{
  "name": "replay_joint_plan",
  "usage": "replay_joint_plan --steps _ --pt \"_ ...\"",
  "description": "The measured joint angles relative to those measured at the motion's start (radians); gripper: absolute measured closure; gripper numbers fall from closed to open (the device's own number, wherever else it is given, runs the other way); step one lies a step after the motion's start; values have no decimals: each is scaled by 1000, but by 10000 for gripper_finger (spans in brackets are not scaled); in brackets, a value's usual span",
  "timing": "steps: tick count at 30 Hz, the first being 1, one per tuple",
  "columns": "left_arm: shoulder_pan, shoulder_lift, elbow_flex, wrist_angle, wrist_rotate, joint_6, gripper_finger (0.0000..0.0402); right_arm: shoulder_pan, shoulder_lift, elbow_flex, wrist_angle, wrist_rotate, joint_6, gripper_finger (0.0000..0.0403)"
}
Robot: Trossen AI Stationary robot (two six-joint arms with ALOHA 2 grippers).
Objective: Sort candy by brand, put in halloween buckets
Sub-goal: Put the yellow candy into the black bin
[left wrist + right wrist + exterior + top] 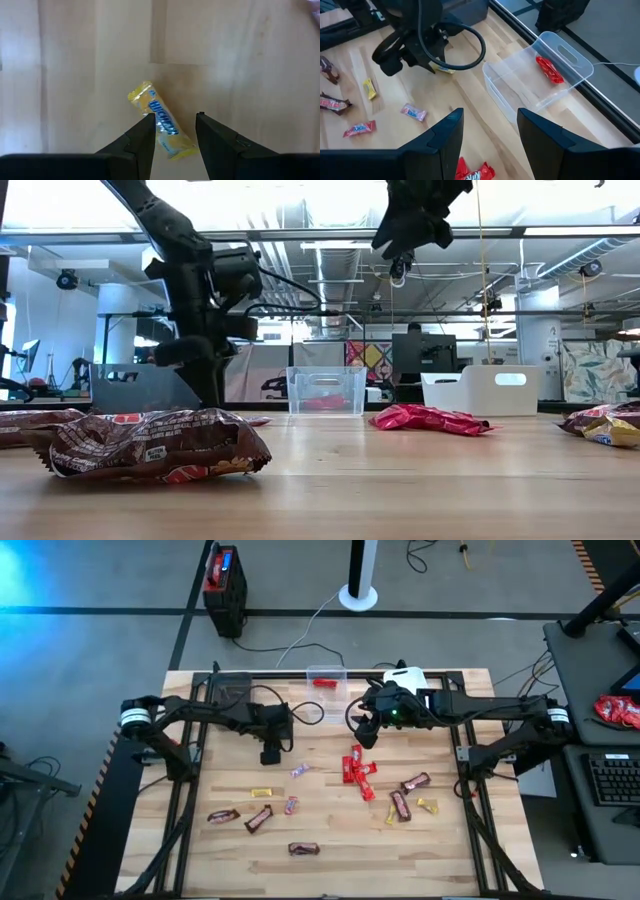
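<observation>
While both tools, left tool (174, 122) and right tool (487, 117), hang released above your wooden surface (330, 830), candy (357, 768) lies scattered, one red bar in the clear bucket (327, 678).

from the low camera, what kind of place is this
Probably a robotics lab in an open-plan office or workshop: exposed ceiling ducts, a desk monitor behind the wooden table, and a framed two-arm rig.
</observation>
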Motion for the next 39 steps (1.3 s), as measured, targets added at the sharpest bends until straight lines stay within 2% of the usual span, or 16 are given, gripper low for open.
replay_joint_plan --steps 7,25,29,34,39 --pt "23 8 0 5 -47 -21 277 -2 6 -4 -20 0 -12 222" --pt "24 53 -14 69 -23 -34 281 -2 7 -25 -67 1 75 222" --pt "24 58 -14 80 -31 -26 312 -2 7 -25 -67 1 75 222" --pt "25 58 -14 87 -36 -8 391 -2 7 -25 -67 1 75 222" --pt "21 50 -15 83 -22 -4 399 1 7 -26 -67 1 74 222"
